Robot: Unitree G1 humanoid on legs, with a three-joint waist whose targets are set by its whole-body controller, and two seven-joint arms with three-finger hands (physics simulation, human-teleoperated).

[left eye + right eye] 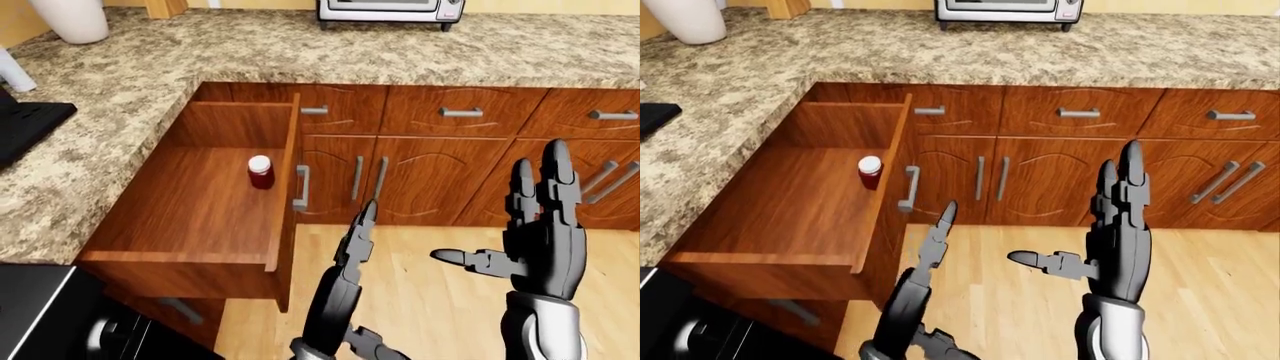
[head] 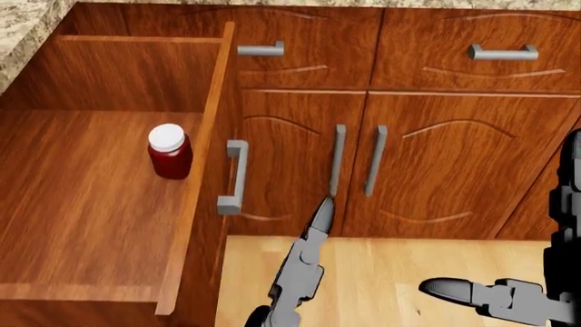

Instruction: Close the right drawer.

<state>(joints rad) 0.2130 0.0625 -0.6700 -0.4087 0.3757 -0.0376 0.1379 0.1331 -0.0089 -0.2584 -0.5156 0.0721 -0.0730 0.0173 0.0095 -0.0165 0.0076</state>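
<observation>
The drawer (image 1: pixel 190 210) stands pulled far out of the wooden cabinet run, at the left of the left-eye view. Its front panel carries a grey bar handle (image 2: pixel 233 177). Inside, near that panel, stands a red jar (image 2: pixel 169 151) with a white lid. My left hand (image 1: pixel 362 225) is open, fingers straight and pointing up, to the right of the drawer front and below its handle, touching nothing. My right hand (image 1: pixel 520 202) is raised further right, open with thumb spread, holding nothing.
A speckled granite counter (image 1: pixel 300 52) wraps the corner, with a toaster oven (image 1: pixel 390 9) at the top, a white vase (image 1: pixel 70 19) at top left and a black appliance (image 1: pixel 25 124) at left. Closed drawers and cabinet doors (image 2: pixel 300 163) line the wall above a wooden floor (image 1: pixel 440 285).
</observation>
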